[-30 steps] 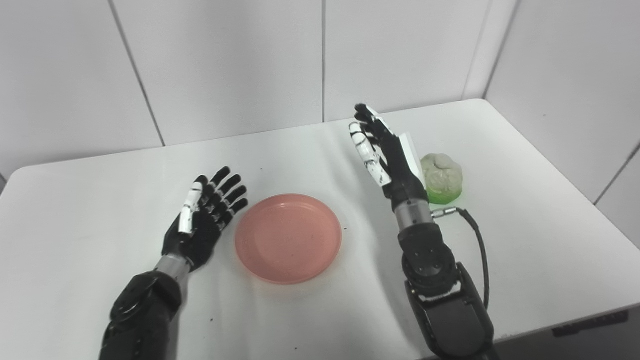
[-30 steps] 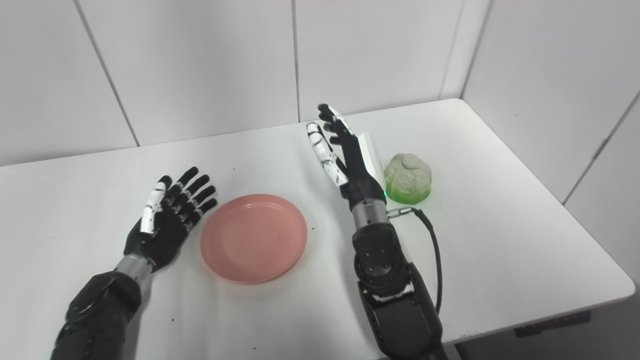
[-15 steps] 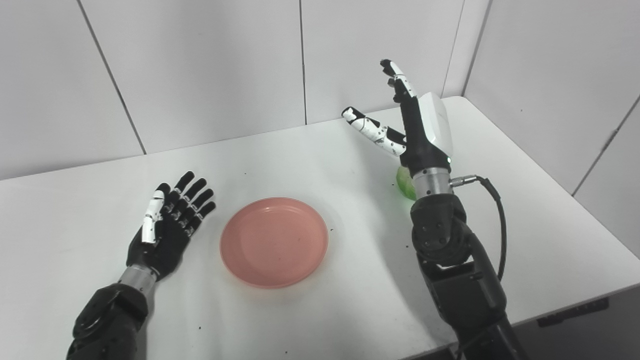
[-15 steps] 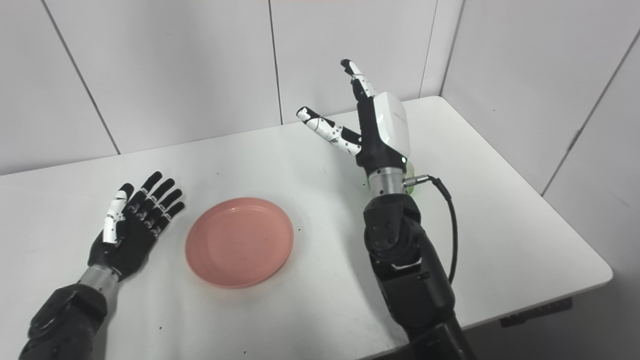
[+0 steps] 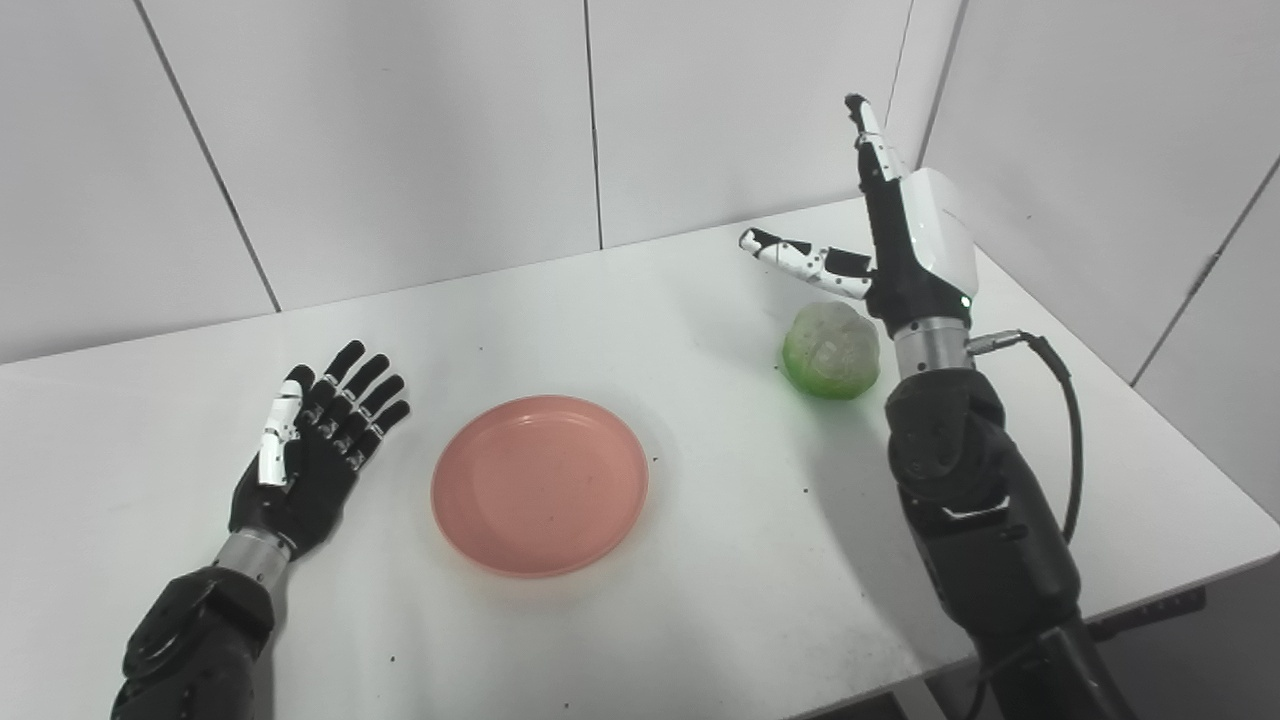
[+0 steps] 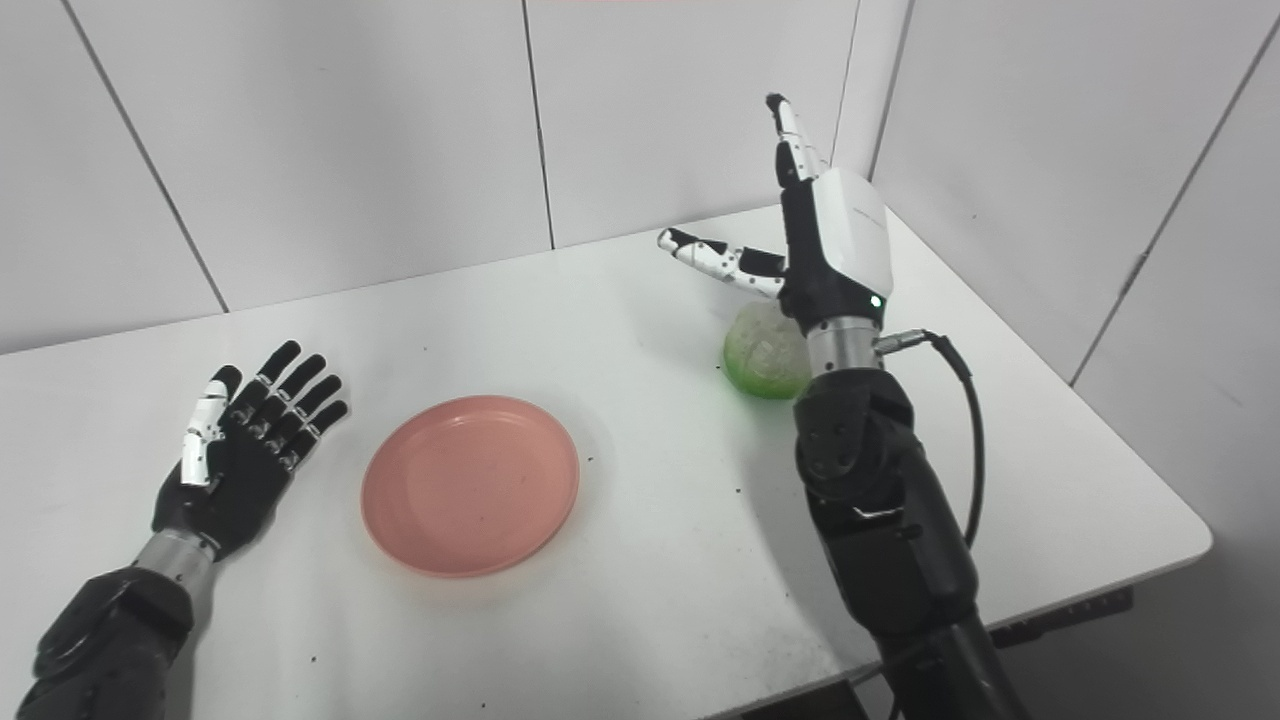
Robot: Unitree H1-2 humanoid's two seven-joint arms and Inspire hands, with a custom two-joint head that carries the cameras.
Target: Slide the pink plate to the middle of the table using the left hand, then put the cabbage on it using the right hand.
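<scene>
The pink plate [image 5: 540, 484] lies flat near the middle of the white table [image 5: 700, 600], with nothing on it. My left hand [image 5: 310, 450] rests open to the plate's left, palm up, a short gap away from its rim. The cabbage [image 5: 831, 350], pale on top and green at its base, sits on the table at the right. My right hand [image 5: 900, 235] is raised above and just right of the cabbage, open, fingers pointing up and thumb stretched out to the left over it. It holds nothing.
White wall panels [image 5: 400, 130] stand right behind the table's far edge and along its right side. The table's front edge [image 6: 1100, 590] runs close under my right forearm [image 6: 880, 500]. A black cable [image 5: 1065, 420] loops from the right wrist.
The camera has shifted. My right hand has moved right, from left of the cabbage to above and right of it, uncovering it. The left hand has moved a little left, away from the plate; the plate stays put.
</scene>
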